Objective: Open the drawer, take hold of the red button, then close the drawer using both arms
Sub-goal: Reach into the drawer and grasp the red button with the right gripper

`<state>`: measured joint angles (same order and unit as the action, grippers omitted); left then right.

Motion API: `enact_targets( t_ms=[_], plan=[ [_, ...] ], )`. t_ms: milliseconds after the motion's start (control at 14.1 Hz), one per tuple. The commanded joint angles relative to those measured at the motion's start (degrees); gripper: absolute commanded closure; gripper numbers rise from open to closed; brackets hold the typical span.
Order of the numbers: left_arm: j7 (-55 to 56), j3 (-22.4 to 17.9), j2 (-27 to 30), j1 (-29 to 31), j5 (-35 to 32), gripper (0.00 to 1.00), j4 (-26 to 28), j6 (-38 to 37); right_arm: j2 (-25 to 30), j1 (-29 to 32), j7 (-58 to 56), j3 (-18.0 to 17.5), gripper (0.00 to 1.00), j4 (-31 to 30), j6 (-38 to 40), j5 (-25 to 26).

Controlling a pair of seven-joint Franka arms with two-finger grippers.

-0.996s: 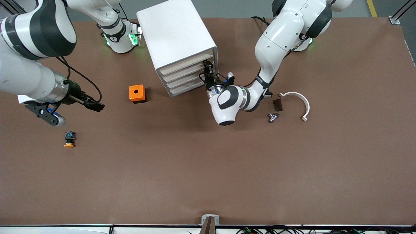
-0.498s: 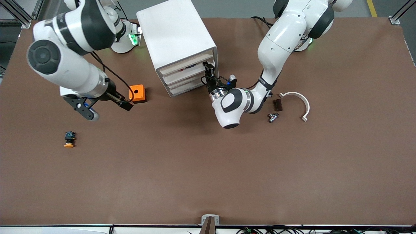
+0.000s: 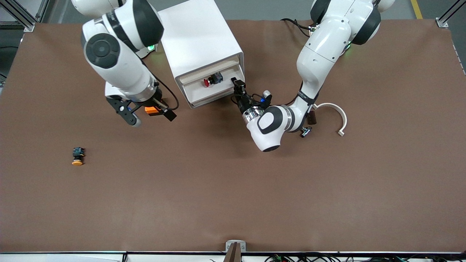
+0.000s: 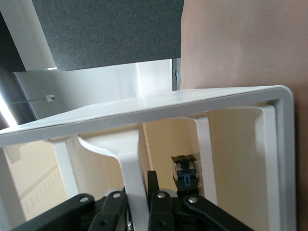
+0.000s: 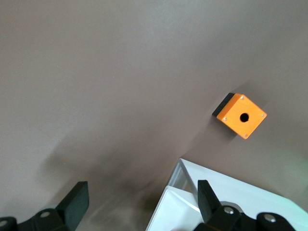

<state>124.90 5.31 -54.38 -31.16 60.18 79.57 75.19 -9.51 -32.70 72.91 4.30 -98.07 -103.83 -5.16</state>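
One drawer [image 3: 209, 87] now stands pulled out, exposing the button [image 3: 212, 80]; left gripper [image 3: 238, 86] remains clamped on its handle; right gripper [image 3: 150, 115], jaws apart, has moved over the orange box [image 3: 153, 110].

**Clearance around the cabinet**

You have open room straight above the pulled-out lower drawer [image 3: 209, 84] of the cabinet [image 3: 198, 43], where the button [image 3: 213, 79] lies uncovered. At the drawer's front corner toward the left arm's end, the left gripper [image 3: 238, 84], clamped on the drawer's handle [image 4: 131, 168], blocks entry. Beside the cabinet toward the right arm's end, the right gripper [image 3: 149, 116], jaws wide, hangs over the orange box [image 3: 153, 110].
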Motion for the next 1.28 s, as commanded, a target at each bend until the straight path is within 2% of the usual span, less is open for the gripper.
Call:
enact_targets(
  t_ms=[0,142,427,640,1210],
  plan=[
    [1.2,-0.4,-0.4,2.1,1.4,0.88,-0.7,0.7,0.5,-4.5,7.0,0.5,0.0,-4.0,-4.7,2.2],
    [1.2,-0.4,-0.4,3.6,1.5,0.88,-0.8,0.7,-1.1,-6.8,11.4,0.5,0.0,-4.2,-6.1,4.0],
    [0.8,-0.4,-0.4,6.6,2.6,0.88,-0.8,1.3,-3.8,-10.5,19.3,0.4,0.0,-4.1,-8.8,4.1],
    [0.7,-0.4,-0.5,7.2,3.1,0.88,-0.8,1.7,-4.3,-13.1,20.9,0.4,0.0,-4.1,-9.2,3.5],
    [0.8,-0.4,-0.5,7.8,3.2,0.84,-0.8,3.0,-10.2,-20.8,26.7,0.4,0.0,-4.1,-16.1,3.3]
  ],
)
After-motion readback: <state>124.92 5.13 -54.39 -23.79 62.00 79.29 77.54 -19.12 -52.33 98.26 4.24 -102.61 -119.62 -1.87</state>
